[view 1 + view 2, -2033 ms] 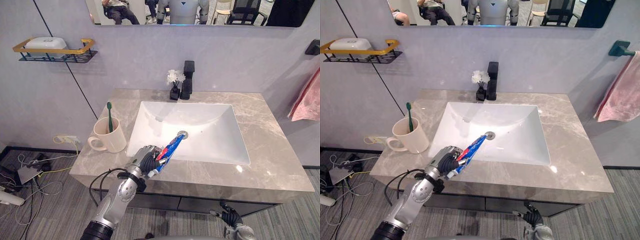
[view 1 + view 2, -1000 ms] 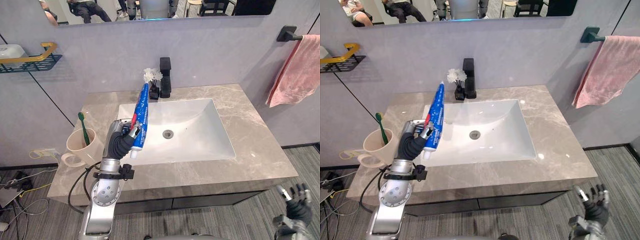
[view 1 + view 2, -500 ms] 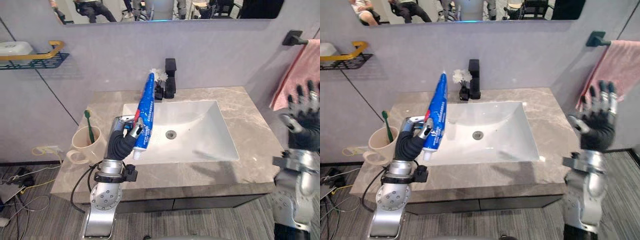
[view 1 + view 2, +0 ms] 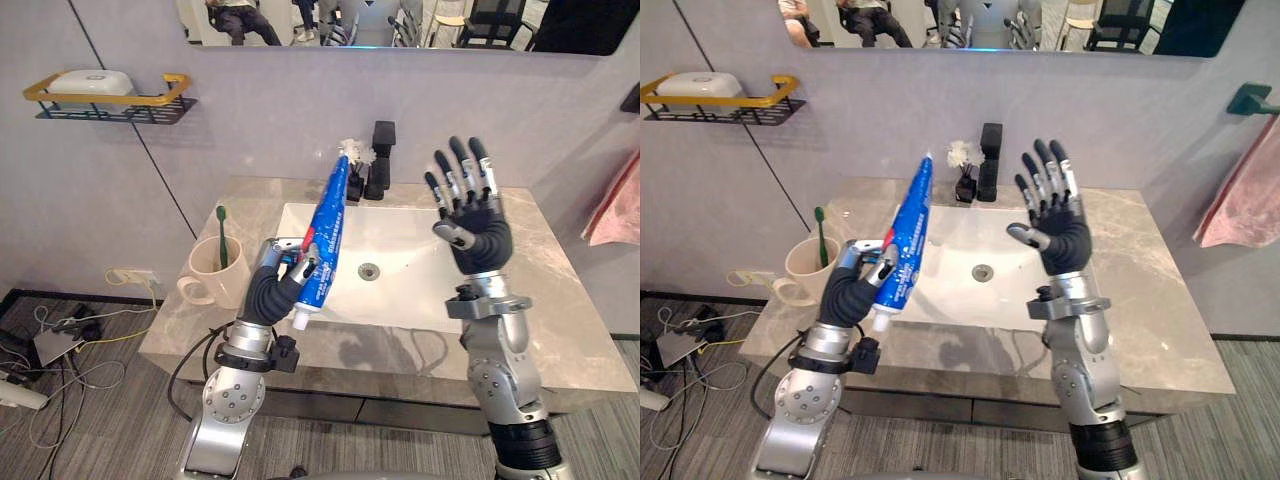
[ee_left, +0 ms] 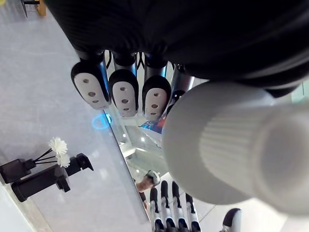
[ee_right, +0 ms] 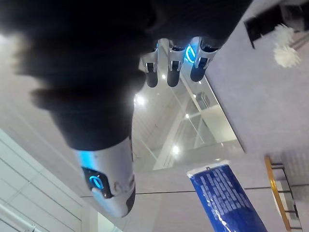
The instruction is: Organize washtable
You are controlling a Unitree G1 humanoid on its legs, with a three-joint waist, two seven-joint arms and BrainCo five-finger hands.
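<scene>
My left hand (image 4: pixel 268 292) is shut on a blue toothpaste tube (image 4: pixel 328 222), held nearly upright over the sink's left rim, white cap (image 5: pixel 227 154) down and flat end tilted toward the faucet (image 4: pixel 379 160). My right hand (image 4: pixel 474 228) is raised above the white sink basin (image 4: pixel 420 290), to the right of the tube. It is open, with straight spread fingers (image 6: pixel 173 62) and nothing in it. A cream mug (image 4: pixel 214 278) with a green toothbrush (image 4: pixel 220 234) in it stands on the grey marble counter (image 4: pixel 560 330), left of the basin.
A small black vase of white flowers (image 4: pixel 352 162) stands beside the faucet. A wall shelf (image 4: pixel 112 106) at upper left carries a white soap box. A pink towel (image 4: pixel 614 208) hangs at the right edge. A mirror runs above the counter.
My right hand has come in from the right edge to above the basin, still open. My left hand keeps the tube upright. The camera has shifted.
</scene>
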